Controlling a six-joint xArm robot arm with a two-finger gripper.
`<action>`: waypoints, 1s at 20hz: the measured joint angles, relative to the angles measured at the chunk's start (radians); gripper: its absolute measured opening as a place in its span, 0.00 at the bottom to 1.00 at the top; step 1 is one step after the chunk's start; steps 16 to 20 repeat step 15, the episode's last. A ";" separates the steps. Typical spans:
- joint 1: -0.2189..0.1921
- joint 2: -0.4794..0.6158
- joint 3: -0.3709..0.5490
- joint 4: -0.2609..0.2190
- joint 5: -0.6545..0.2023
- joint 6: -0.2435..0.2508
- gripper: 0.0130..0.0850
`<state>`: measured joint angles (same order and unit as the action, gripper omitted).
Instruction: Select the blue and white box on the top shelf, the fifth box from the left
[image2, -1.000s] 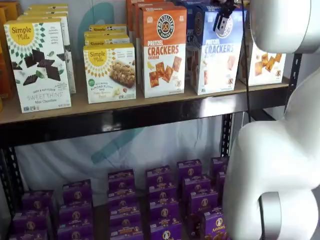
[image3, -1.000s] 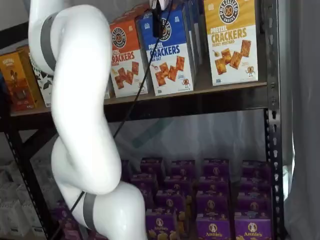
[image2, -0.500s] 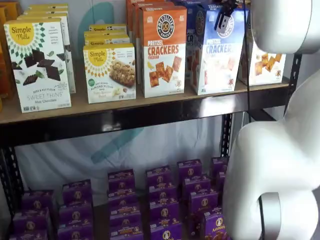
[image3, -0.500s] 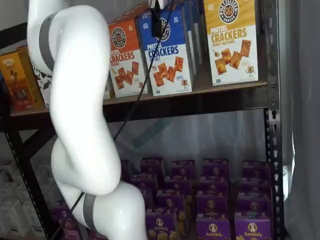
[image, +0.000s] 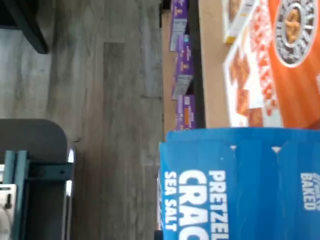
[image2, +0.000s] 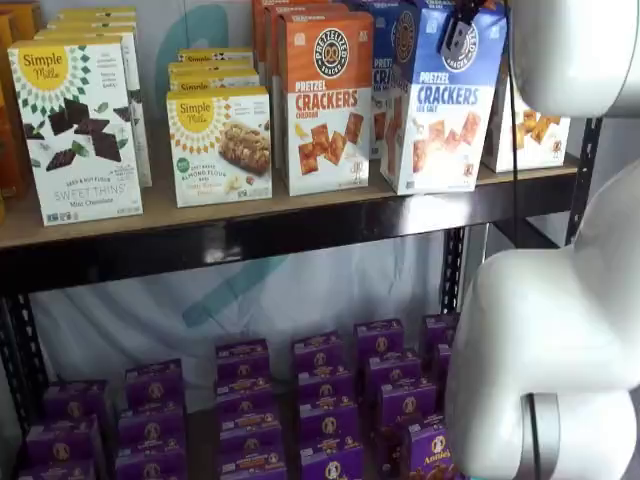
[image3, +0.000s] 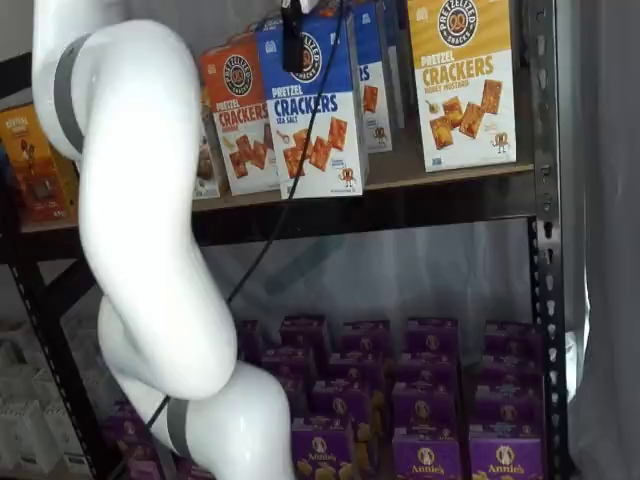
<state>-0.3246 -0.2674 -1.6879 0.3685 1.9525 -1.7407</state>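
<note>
The blue and white box (image2: 440, 100) reads "Pretzel Crackers Sea Salt". It stands pulled out of its row at the front edge of the top shelf (image2: 300, 212), leaning a little. It shows in both shelf views (image3: 312, 110). My gripper (image2: 458, 30) hangs from above and its black fingers are closed on the box's top edge, one finger (image3: 293, 42) lying over the front face. In the wrist view the box's blue top (image: 240, 185) fills the near part of the picture.
An orange-topped Cheddar box (image2: 325, 100) stands right beside the held box. A second blue box (image3: 372, 70) stands behind it, and a yellow-topped box (image3: 465, 80) stands further along. Simple Mills boxes (image2: 80, 130) stand further left. Purple boxes (image2: 320, 400) fill the lower level. My white arm (image3: 150, 200) stands before the shelves.
The blue and white box has come forward out of its row to the shelf's front edge, and the gripper has moved with it. The other boxes have not moved.
</note>
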 joint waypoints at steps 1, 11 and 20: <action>-0.002 -0.011 0.008 0.000 0.009 -0.001 0.61; -0.042 -0.175 0.165 -0.031 0.039 -0.049 0.61; -0.065 -0.222 0.217 -0.030 0.037 -0.073 0.61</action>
